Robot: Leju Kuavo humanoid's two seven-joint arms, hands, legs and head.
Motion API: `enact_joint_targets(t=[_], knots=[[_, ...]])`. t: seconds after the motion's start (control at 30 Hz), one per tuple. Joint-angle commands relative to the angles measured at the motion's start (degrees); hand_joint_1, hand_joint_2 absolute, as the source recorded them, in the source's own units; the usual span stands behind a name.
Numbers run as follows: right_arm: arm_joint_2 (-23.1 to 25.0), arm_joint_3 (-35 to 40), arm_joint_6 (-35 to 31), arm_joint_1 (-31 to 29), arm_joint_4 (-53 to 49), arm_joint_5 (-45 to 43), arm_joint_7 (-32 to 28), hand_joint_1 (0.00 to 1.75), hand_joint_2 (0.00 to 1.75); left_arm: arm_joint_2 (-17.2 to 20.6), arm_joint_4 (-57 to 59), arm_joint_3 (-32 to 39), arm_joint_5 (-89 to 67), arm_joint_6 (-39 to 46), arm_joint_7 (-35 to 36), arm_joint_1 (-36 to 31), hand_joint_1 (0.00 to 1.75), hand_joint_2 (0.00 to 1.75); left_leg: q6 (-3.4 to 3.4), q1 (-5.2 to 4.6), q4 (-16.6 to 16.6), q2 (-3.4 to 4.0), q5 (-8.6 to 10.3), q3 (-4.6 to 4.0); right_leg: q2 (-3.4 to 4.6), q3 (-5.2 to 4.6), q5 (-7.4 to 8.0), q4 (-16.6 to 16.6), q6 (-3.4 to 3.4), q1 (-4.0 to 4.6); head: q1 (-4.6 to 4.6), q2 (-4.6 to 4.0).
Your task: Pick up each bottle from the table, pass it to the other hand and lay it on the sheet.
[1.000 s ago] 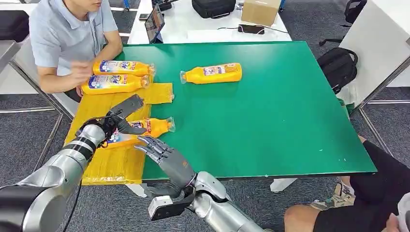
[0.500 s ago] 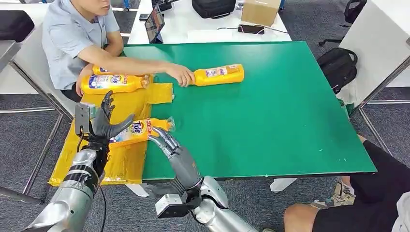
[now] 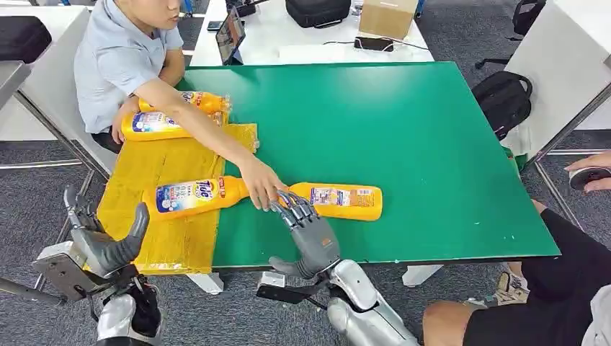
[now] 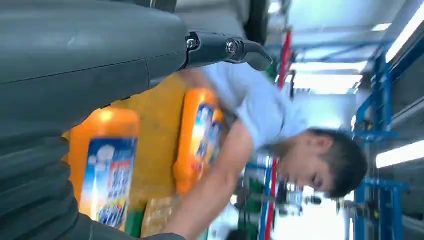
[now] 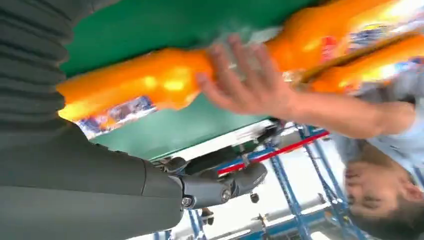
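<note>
Green table [image 3: 432, 144] bears bottle [image 3: 339, 201]; wrist view shows ceiling lights [image 4: 400, 155].

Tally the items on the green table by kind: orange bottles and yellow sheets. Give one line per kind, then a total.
Orange bottles: 4 — one on the bare green table at, one on the sheet near the robot, two at the sheet's far end and.
Yellow sheets: 1.
Total: 5

The bottles [image 3: 336, 200] look like glossy orange plastic with printed paper labels. The yellow sheet [image 3: 173, 162] is ribbed and shiny. The green table [image 3: 432, 144] is smooth and matt.
</note>
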Motion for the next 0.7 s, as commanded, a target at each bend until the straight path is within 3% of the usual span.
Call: enact_joint_targets(t=[0.03,0.17,0.2,0.3,0.4,0.5,0.63,0.7], knots=[[-3.0,-8.8,3.9,-5.0,8.7,6.1,7.7,0.00,1.75,0.9,-1.4,-8.8,-14.0,17.0,0.2,2.2,0.00,1.75,0.02,0.01,0.0,-0.18,0.12,-0.07,-0.17,-0.01,0.05,0.0,-0.04,0.01,0.00,0.00],[-2.5,-9.7,4.3,-6.0,11.4,7.9,9.0,0.00,1.75,1.6,0.4,-10.5,-13.4,17.0,0.2,1.5,0.00,1.75,0.04,0.07,0.0,-0.09,0.13,-0.05,-0.08,0.06,0.12,-0.1,-0.08,0.09,0.00,0.00],[-2.2,-11.0,3.1,-6.7,12.9,7.7,8.5,0.00,1.75,0.0,0.0,-9.2,-18.8,17.0,0.2,1.2,0.00,1.75,0.03,0.07,0.0,-0.02,0.15,-0.06,-0.03,0.03,0.15,-0.1,-0.10,0.09,0.02,0.00],[-0.9,-12.8,4.2,-12.5,22.2,7.3,7.3,0.00,1.75,-2.2,-0.5,-8.6,-29.1,17.0,0.2,-0.3,0.00,1.75,0.02,0.05,0.1,-0.14,0.15,-0.09,-0.15,0.00,0.11,0.0,-0.07,0.07,-0.02,0.00],[-0.5,-14.0,4.9,-15.3,26.6,6.8,7.9,0.00,1.75,-1.4,1.7,-11.8,-26.9,17.0,0.2,-1.2,0.00,1.75,0.03,0.03,0.1,-0.04,0.12,-0.09,-0.03,-0.03,0.12,0.0,-0.04,0.04,0.02,0.00],[-0.6,-14.2,2.3,-16.9,29.2,8.8,10.7,0.00,1.75,-0.9,2.1,-12.8,-25.5,17.0,0.2,-1.7,0.00,1.75,0.03,-0.02,0.0,-0.12,0.13,-0.04,-0.09,0.01,0.09,0.0,-0.02,-0.01,0.00,0.00],[-1.2,-14.5,8.7,-17.2,30.9,10.8,16.3,0.00,1.75,1.1,4.8,-14.0,-20.0,17.0,0.2,-2.4,0.00,1.75,0.01,0.03,0.0,-0.12,0.15,-0.05,-0.11,0.01,0.12,0.0,-0.04,0.04,0.02,0.00],[-1.9,-14.4,8.0,-18.2,30.8,12.2,18.0,0.00,1.75,1.1,3.5,-13.6,-18.9,17.0,0.2,-2.6,0.00,1.75,0.01,0.01,0.0,-0.10,0.14,-0.02,-0.09,0.02,0.11,0.0,-0.04,0.03,0.00,0.00]])
